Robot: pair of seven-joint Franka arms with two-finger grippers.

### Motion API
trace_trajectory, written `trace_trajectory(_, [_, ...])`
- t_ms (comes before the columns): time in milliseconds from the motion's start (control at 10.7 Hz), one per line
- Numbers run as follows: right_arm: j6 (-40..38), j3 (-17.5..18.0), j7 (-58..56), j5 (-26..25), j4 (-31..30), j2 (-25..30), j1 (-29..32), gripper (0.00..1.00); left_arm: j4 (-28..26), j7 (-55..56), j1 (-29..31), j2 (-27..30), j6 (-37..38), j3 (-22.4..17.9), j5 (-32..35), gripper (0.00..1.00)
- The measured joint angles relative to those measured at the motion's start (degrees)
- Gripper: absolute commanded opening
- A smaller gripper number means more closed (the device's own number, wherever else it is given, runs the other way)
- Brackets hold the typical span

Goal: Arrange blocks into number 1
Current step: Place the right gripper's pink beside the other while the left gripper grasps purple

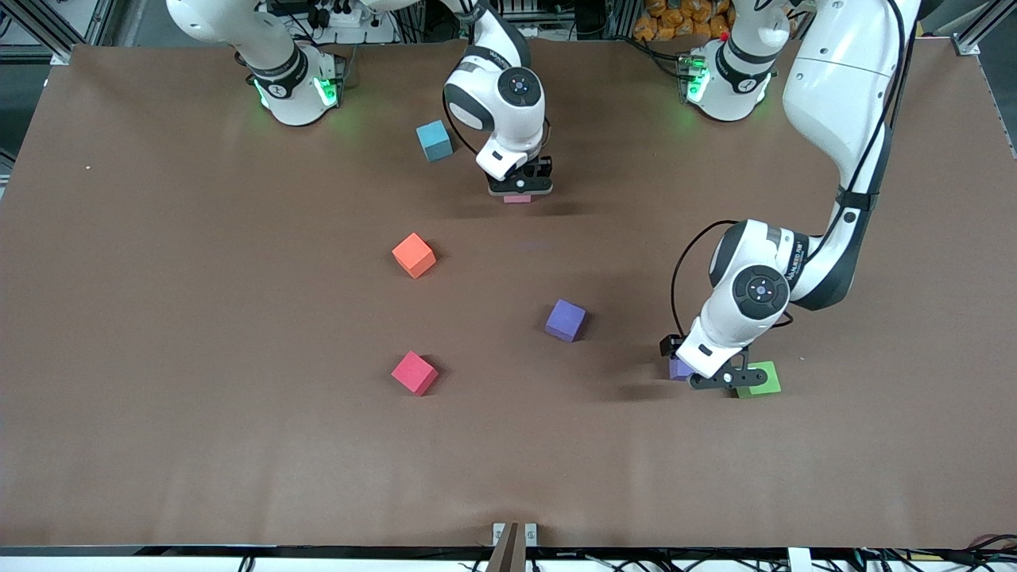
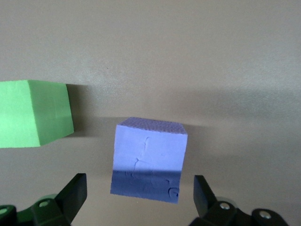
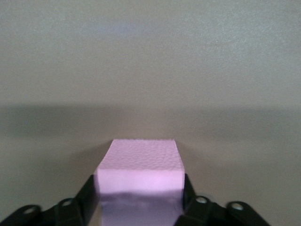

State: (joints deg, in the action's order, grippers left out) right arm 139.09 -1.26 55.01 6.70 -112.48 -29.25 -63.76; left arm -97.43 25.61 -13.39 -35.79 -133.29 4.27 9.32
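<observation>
Straddling a purple cube beside the green cube, the left end effector gapes released; whether the right end effector grips its pink cube, I cannot tell.

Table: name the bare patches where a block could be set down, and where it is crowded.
Bare: the stretch between the orange cube, purple cube and red cube; also the strip nearer the camera than the red cube. Crowded: around the left gripper, open over a second purple cube beside the green cube.
</observation>
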Motion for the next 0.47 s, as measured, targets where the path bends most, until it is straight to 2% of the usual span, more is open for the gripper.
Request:
trace_trajectory(281, [-1.32,-0.71,0.44,0.0,0.16,2.79,2.68,1.0,0.18,-2.05,-0.04,-1.67,-1.89,-0.75,0.0,0.99])
trace_trajectory(375, [-3.87,-0.75,-0.3,-0.17,0.17,5.05,5.94,1.0,0.26,-2.77,-0.05,-2.33,-2.41,-0.9,0.0,0.69])
trace_trajectory(469, [-6.42,-0.8,-2.79,-0.33,0.17,7.36,9.9,1.0,0.35,-3.98,-0.05,-2.85,-2.75,-1.05,0.0,0.27])
